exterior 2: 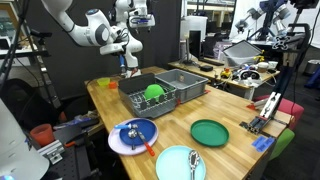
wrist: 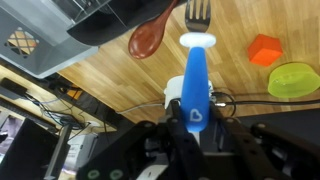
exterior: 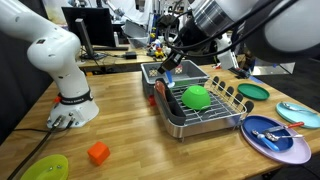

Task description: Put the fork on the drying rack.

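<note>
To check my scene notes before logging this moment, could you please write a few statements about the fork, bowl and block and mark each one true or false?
1. The gripper is shut on the blue handle of a fork. True.
2. The green bowl sits on a plate. False: it sits in the drying rack.
3. The orange block lies on the wooden table. True.
4. The fork lies on the drying rack. False: the gripper holds it in the air, with bare table under it in the wrist view.
</note>
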`<control>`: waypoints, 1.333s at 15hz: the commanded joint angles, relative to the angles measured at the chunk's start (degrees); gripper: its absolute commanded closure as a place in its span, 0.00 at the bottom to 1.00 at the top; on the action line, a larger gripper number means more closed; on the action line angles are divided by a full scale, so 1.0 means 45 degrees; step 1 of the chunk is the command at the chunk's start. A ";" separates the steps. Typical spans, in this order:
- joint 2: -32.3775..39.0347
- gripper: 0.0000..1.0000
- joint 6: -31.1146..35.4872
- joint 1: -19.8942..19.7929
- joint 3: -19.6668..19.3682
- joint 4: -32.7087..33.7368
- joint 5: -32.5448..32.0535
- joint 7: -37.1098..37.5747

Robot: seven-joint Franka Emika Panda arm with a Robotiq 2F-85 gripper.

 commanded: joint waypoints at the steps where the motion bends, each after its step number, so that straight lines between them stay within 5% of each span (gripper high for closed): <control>1: 0.1063 0.93 -0.0239 -0.1665 0.2009 0.0934 0.1229 -0.2572; 10: 0.2299 0.93 -0.1169 -0.4433 0.4400 0.1073 0.1813 -0.5052; 20: 0.3195 0.93 -0.2987 -0.5990 0.6018 0.1107 0.1563 -0.6601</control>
